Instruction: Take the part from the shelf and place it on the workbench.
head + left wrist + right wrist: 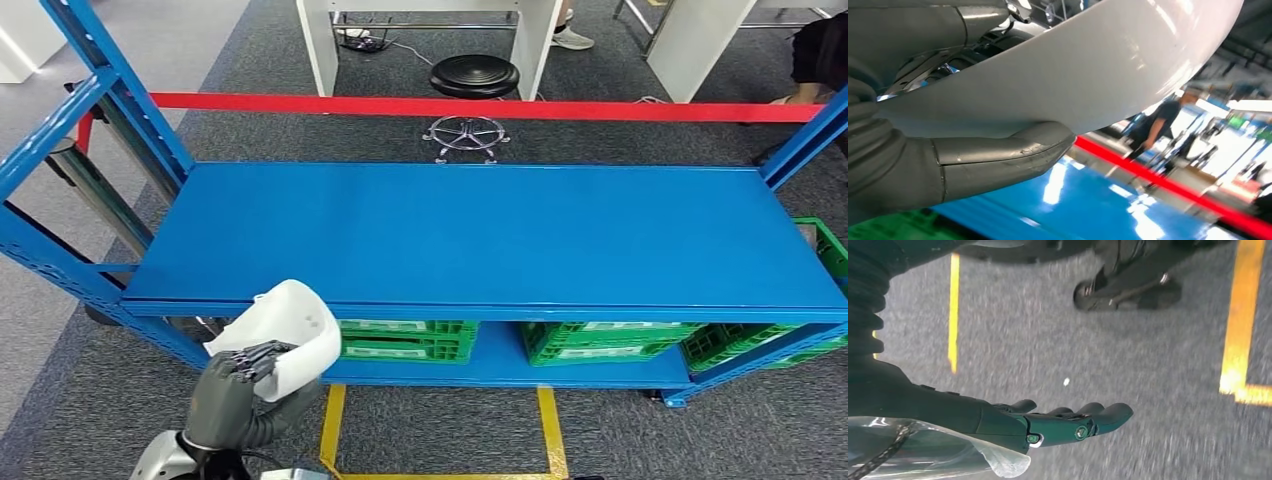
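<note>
Head view | left hand [232, 392] raised, grips white part [290, 335] | shelf [480, 235] ahead

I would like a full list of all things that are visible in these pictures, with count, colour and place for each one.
white part: one, white, held by the left robot hand in front of the shelf's near left corner.
shelf: one, blue, its bare top board across the middle of the head view.
crates: several, green, on the lower board under the top one.
red beam: one, red, along the shelf's far side.
stool: one, black seat, beyond the shelf.
floor lines: yellow, on grey carpet in front of the shelf.
person: one, dark clothes, blurred, far behind the red beam.
left robot hand: grey, grips the white part.
right robot hand: dark, fingers stretched out, holds nothing, over the carpet.
</note>
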Motion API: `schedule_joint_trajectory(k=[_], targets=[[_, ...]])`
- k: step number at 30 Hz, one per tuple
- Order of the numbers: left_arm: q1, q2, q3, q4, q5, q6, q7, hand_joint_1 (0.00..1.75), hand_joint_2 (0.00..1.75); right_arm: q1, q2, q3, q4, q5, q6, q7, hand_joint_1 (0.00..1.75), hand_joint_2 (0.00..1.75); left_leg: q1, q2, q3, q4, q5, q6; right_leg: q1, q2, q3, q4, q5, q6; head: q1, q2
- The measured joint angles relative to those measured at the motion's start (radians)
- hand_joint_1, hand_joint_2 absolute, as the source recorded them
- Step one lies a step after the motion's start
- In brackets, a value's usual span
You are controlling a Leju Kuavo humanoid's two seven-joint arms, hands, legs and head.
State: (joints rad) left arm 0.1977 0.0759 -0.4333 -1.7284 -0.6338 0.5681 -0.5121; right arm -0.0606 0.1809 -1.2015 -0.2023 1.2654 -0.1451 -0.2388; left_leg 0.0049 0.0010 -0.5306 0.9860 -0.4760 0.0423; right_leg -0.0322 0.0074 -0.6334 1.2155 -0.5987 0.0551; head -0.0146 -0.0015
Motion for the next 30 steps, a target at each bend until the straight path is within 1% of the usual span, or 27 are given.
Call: schedule_joint_trajectory(k=[1, 2, 3, 4, 5, 7, 8, 9, 10, 12, 13, 14, 15, 16, 18, 19, 20, 21, 22, 23, 24, 25, 26, 27, 28, 29, 30], targets=[[0.008, -0.004, -0.009, -0.002, 0.039, 0.022, -0.032, 1.75, 1.75, 0.000, 0.000, -0.006, 0.000, -0.008, 0.019, -0.004, 0.00, 1.75, 0.000, 0.001, -0.002, 0.004, -0.002, -0.002, 0.000, -0.003, 0.029, -0.053, 0.035, 0.000, 0.000, 0.000], [0.015, -0.011, -0.021, -0.001, 0.067, 0.048, -0.065, 1.75, 1.75, -0.001, 0.001, -0.011, 0.000, -0.013, 0.033, -0.005, 0.00, 1.75, -0.002, 0.002, -0.004, 0.010, -0.004, -0.005, 0.001, -0.016, 0.061, -0.111, 0.060, 0.000, 0.000, 0.000], [0.022, -0.019, -0.035, 0.003, 0.082, 0.074, -0.096, 1.75, 1.75, -0.003, 0.002, -0.016, 0.001, -0.017, 0.043, -0.005, 0.00, 1.75, -0.004, 0.004, -0.007, 0.017, -0.007, -0.010, 0.005, -0.028, 0.087, -0.158, 0.079, -0.002, 0.002, 0.000], [0.028, -0.028, -0.046, 0.009, 0.083, 0.096, -0.120, 1.75, 1.75, -0.006, 0.004, -0.020, 0.001, -0.020, 0.049, -0.006, 0.00, 1.75, -0.006, 0.008, -0.010, 0.024, -0.009, -0.015, 0.007, -0.037, 0.102, -0.187, 0.086, -0.005, 0.003, 0.000], [0.033, -0.038, -0.053, 0.018, 0.076, 0.112, -0.138, 1.75, 1.75, -0.010, 0.005, -0.023, 0.001, -0.022, 0.052, -0.007, 0.00, 1.75, -0.009, 0.013, -0.014, 0.030, -0.009, -0.020, 0.010, -0.041, 0.105, -0.195, 0.083, -0.011, 0.003, 0.000], [0.036, -0.051, -0.059, 0.036, 0.072, 0.125, -0.158, 1.75, 1.75, -0.012, 0.007, -0.027, 0.002, -0.025, 0.054, -0.010, 0.00, 1.75, -0.008, 0.023, -0.021, 0.037, -0.010, -0.029, 0.008, -0.026, 0.095, -0.196, 0.087, -0.025, 0.003, 0.000], [0.035, -0.056, -0.061, 0.045, 0.071, 0.129, -0.163, 1.75, 1.75, -0.011, 0.007, -0.030, 0.002, -0.026, 0.055, -0.012, 0.00, 1.75, -0.007, 0.023, -0.024, 0.044, -0.022, -0.035, 0.007, -0.020, 0.089, -0.197, 0.091, -0.033, 0.002, 0.000], [0.033, -0.060, -0.064, 0.055, 0.070, 0.130, -0.166, 1.75, 1.75, -0.010, 0.007, -0.033, 0.002, -0.027, 0.055, -0.014, 0.00, 1.75, -0.006, 0.020, -0.032, 0.067, -0.048, -0.040, 0.006, -0.015, 0.083, -0.198, 0.097, -0.042, 0.000, 0.000], [0.032, -0.064, -0.067, 0.065, 0.069, 0.131, -0.168, 1.75, 1.75, -0.009, 0.007, -0.036, 0.002, -0.029, 0.056, -0.016, 0.00, 1.75, -0.004, 0.015, -0.045, 0.109, -0.086, -0.045, 0.005, -0.011, 0.076, -0.199, 0.103, -0.049, -0.002, 0.000], [0.030, -0.070, -0.072, 0.082, 0.068, 0.132, -0.168, 1.75, 1.75, -0.008, 0.007, -0.040, 0.002, -0.031, 0.056, -0.018, 0.00, 1.75, -0.002, 0.010, -0.079, 0.226, -0.167, -0.049, 0.009, 0.000, 0.059, -0.199, 0.117, -0.057, -0.004, 0.000], [0.029, -0.073, -0.075, 0.090, 0.069, 0.132, -0.169, 1.75, 1.75, -0.008, 0.007, -0.041, 0.002, -0.032, 0.057, -0.020, 0.00, 1.75, -0.002, 0.010, -0.088, 0.271, -0.189, -0.049, 0.012, 0.006, 0.050, -0.198, 0.124, -0.058, -0.004, 0.000], [0.026, -0.074, -0.079, 0.099, 0.070, 0.132, -0.169, 1.75, 1.75, -0.008, 0.007, -0.043, 0.002, -0.032, 0.057, -0.021, 0.00, 1.75, -0.002, 0.009, -0.084, 0.286, -0.191, -0.046, 0.014, 0.013, 0.040, -0.198, 0.132, -0.058, -0.003, 0.000], [0.022, -0.075, -0.083, 0.107, 0.070, 0.132, -0.169, 1.75, 1.75, -0.008, 0.007, -0.045, 0.002, -0.033, 0.057, -0.023, 0.00, 1.75, -0.002, 0.006, -0.063, 0.267, -0.174, -0.041, 0.017, 0.021, 0.029, -0.198, 0.140, -0.057, -0.003, 0.000], [0.017, -0.076, -0.088, 0.116, 0.068, 0.132, -0.170, 1.75, 1.75, -0.008, 0.007, -0.047, 0.002, -0.034, 0.059, -0.024, 0.00, 1.75, -0.004, -0.002, -0.027, 0.214, -0.144, -0.032, 0.019, 0.030, 0.019, -0.197, 0.149, -0.056, -0.003, 0.000], [0.005, -0.078, -0.097, 0.130, 0.062, 0.132, -0.171, 1.75, 1.75, -0.010, 0.010, -0.048, 0.003, -0.036, 0.062, -0.024, 0.00, 1.75, -0.008, -0.045, 0.055, 0.073, -0.102, -0.010, 0.020, 0.048, 0.003, -0.198, 0.168, -0.051, -0.002, 0.000], [0.000, -0.079, -0.100, 0.136, 0.060, 0.132, -0.172, 1.75, 1.75, -0.011, 0.011, -0.048, 0.003, -0.036, 0.064, -0.025, 0.00, 1.75, -0.011, -0.065, 0.082, 0.024, -0.092, -0.004, 0.018, 0.057, -0.002, -0.199, 0.178, -0.046, -0.002, 0.000], [-0.004, -0.080, -0.103, 0.143, 0.060, 0.132, -0.172, 1.75, 1.75, -0.011, 0.012, -0.049, 0.003, -0.038, 0.066, -0.025, 0.00, 1.75, -0.014, -0.078, 0.093, -0.001, -0.090, -0.001, 0.014, 0.065, -0.006, -0.202, 0.189, -0.039, -0.003, 0.000], [-0.008, -0.082, -0.106, 0.149, 0.061, 0.132, -0.174, 1.75, 1.75, -0.010, 0.013, -0.050, 0.004, -0.039, 0.067, -0.024, 0.00, 1.75, -0.017, -0.076, 0.094, -0.007, -0.085, -0.003, 0.011, 0.075, -0.009, -0.206, 0.200, -0.031, -0.004, 0.000], [-0.012, -0.083, -0.108, 0.156, 0.063, 0.132, -0.175, 1.75, 1.75, -0.008, 0.013, -0.052, 0.004, -0.040, 0.067, -0.024, 0.00, 1.75, -0.018, -0.066, 0.089, -0.011, -0.073, -0.002, 0.008, 0.084, -0.010, -0.211, 0.209, -0.024, -0.005, 0.000], [-0.016, -0.085, -0.112, 0.162, 0.065, 0.132, -0.176, 1.75, 1.75, -0.006, 0.013, -0.053, 0.004, -0.041, 0.066, -0.023, 0.00, 1.75, -0.016, -0.053, 0.084, -0.017, -0.061, 0.001, 0.008, 0.081, -0.015, -0.210, 0.206, -0.020, -0.005, 0.000], [-0.019, -0.086, -0.114, 0.167, 0.066, 0.132, -0.177, 1.75, 1.75, -0.004, 0.013, -0.054, 0.004, -0.042, 0.064, -0.023, 0.00, 1.75, -0.014, -0.039, 0.076, -0.023, -0.047, 0.007, 0.010, 0.068, -0.024, -0.197, 0.185, -0.017, -0.002, 0.000], [-0.022, -0.088, -0.117, 0.173, 0.067, 0.132, -0.177, 1.75, 1.75, -0.004, 0.013, -0.055, 0.004, -0.042, 0.063, -0.022, 0.00, 1.75, -0.011, -0.024, 0.065, -0.028, -0.034, 0.012, 0.012, 0.049, -0.038, -0.166, 0.145, -0.015, 0.002, 0.000], [-0.024, -0.089, -0.118, 0.178, 0.068, 0.131, -0.178, 1.75, 1.75, -0.004, 0.013, -0.055, 0.004, -0.043, 0.061, -0.022, 0.00, 1.75, -0.011, -0.009, 0.052, -0.028, -0.023, 0.015, 0.012, 0.026, -0.055, -0.116, 0.091, -0.013, 0.005, 0.000], [-0.025, -0.090, -0.118, 0.182, 0.068, 0.131, -0.178, 1.75, 1.75, -0.005, 0.013, -0.055, 0.004, -0.043, 0.060, -0.022, 0.00, 1.75, -0.012, 0.005, 0.038, -0.027, -0.012, 0.017, 0.011, 0.012, -0.069, -0.053, 0.042, -0.009, 0.008, 0.000], [-0.025, -0.090, -0.118, 0.185, 0.068, 0.131, -0.178, 1.75, 1.75, -0.006, 0.013, -0.056, 0.004, -0.044, 0.060, -0.022, 0.00, 1.75, -0.012, 0.021, 0.023, -0.024, -0.002, 0.016, 0.011, 0.005, -0.078, 0.007, 0.012, -0.004, 0.009, 0.000], [-0.026, -0.090, -0.118, 0.189, 0.068, 0.131, -0.178, 1.75, 1.75, -0.006, 0.013, -0.056, 0.004, -0.044, 0.059, -0.022, 0.00, 1.75, -0.012, 0.036, 0.007, -0.021, 0.008, 0.014, 0.009, 0.000, -0.075, 0.050, 0.009, 0.001, 0.008, 0.000], [-0.027, -0.091, -0.119, 0.192, 0.068, 0.131, -0.179, 1.75, 1.75, -0.006, 0.013, -0.058, 0.004, -0.044, 0.059, -0.022, 0.00, 1.75, -0.011, 0.050, -0.010, -0.016, 0.016, 0.012, 0.008, -0.004, -0.059, 0.064, 0.029, 0.006, 0.009, 0.000]])
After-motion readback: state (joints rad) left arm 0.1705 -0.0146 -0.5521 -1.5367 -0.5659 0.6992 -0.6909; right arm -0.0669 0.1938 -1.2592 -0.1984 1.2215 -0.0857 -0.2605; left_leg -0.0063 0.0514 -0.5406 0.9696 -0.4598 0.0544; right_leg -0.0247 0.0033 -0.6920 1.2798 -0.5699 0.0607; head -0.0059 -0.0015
